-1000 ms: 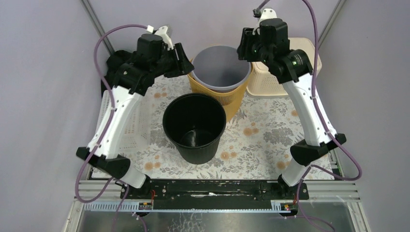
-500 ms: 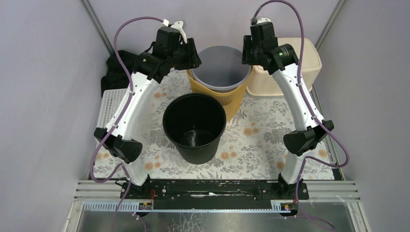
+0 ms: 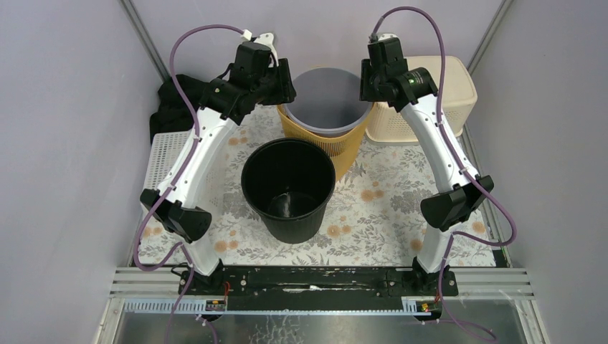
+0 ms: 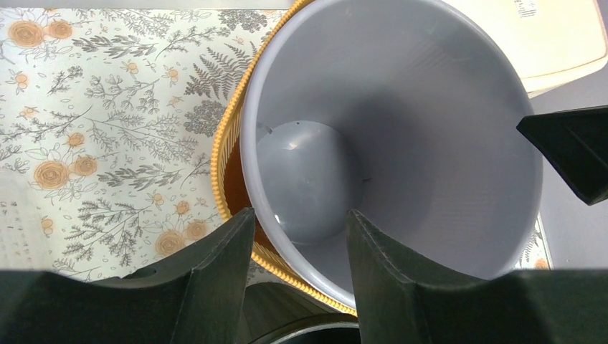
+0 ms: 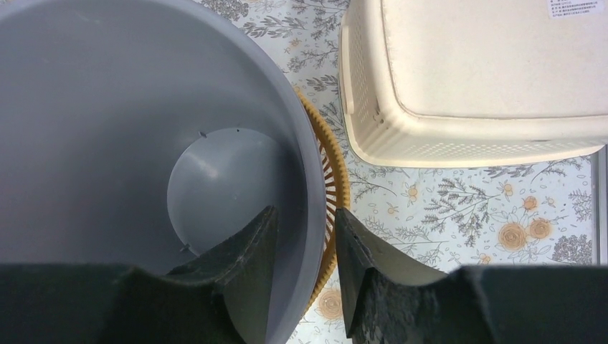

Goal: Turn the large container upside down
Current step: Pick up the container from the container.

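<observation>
Standing upright at the far centre of the table, the grey container (image 3: 330, 100) sits nested inside a yellow slatted basket (image 3: 337, 147), its mouth facing up and its inside bare.

Left gripper (image 4: 300, 215): at the container's left rim. Wrist view shows the 2 fingers spread, with the rim wall passing through the gap between them. Cannot tell whether either pad touches the plastic.

Right gripper (image 5: 305, 211): at the right rim. Fingers apart, narrower gap than the left; 1 finger hangs inside the container, the other outside it, above the yellow slats. The grey wall lies between them. Contact not resolvable from this view.

Other items: 1 black bucket (image 3: 288, 188), upright and open, just in front of the yellow basket on the floral cloth (image 3: 387, 193). 1 cream perforated basket (image 3: 459, 89), bottom up, just to the right of the grey container. 1 white mesh tray (image 3: 166, 150) at the left edge, with a dark cloth (image 3: 166, 107) behind it.
</observation>
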